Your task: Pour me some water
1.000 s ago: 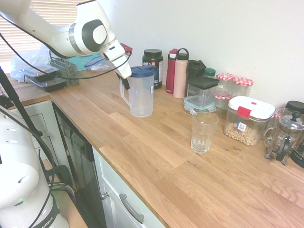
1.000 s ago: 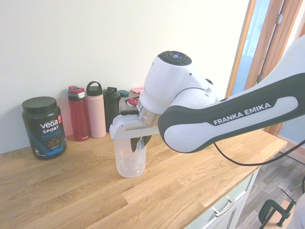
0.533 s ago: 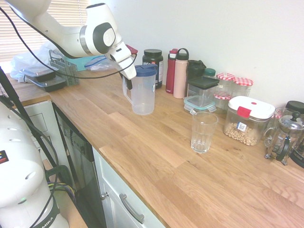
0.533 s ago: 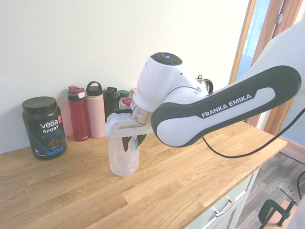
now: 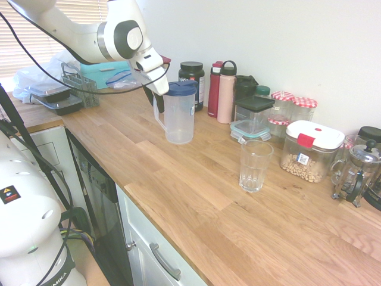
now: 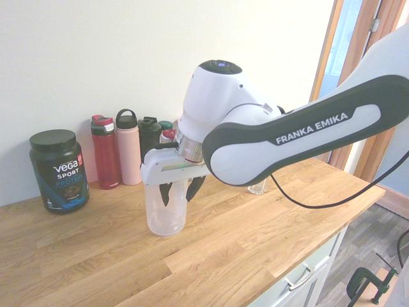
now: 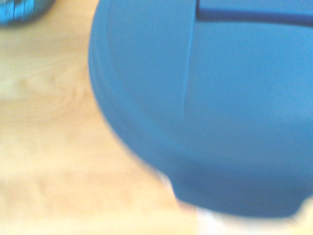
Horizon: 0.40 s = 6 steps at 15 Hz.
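The jug [image 5: 178, 114] stands on the counter [image 5: 196, 196], lid on, and it looks empty, though the clear wall makes this hard to judge. The glass [image 5: 255, 165] stands well apart from it. The step in hand seems to be letting go of the jug: the gripper [image 6: 181, 189] should rise straight up, so that no finger catches the handle. The jaws are spread and pinch nothing. The arm reaches over the jug, the gripper pointing steeply down, the fingertips beside the handle, below the lid [image 7: 220, 107].
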Available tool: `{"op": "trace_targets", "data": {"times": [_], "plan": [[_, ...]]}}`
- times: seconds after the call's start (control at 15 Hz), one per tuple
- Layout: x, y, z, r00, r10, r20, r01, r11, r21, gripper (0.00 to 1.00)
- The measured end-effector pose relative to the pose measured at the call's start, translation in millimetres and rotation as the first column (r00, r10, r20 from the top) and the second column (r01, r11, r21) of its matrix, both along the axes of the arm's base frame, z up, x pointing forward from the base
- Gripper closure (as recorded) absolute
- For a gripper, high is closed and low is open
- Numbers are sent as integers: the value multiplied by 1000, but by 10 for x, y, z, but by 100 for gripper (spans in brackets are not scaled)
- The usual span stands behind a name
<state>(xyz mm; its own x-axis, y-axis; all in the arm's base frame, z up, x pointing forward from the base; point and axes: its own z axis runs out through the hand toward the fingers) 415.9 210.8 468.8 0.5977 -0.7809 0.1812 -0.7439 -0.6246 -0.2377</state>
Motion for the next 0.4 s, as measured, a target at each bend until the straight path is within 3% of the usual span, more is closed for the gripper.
{"op": "trace_targets", "data": {"times": [0.2,0.4], "plan": [[-217,-465,337,987,123,-106,-124,992,-8,0],[-420,-1134,504,973,165,-159,-167,986,-2,0]]}}
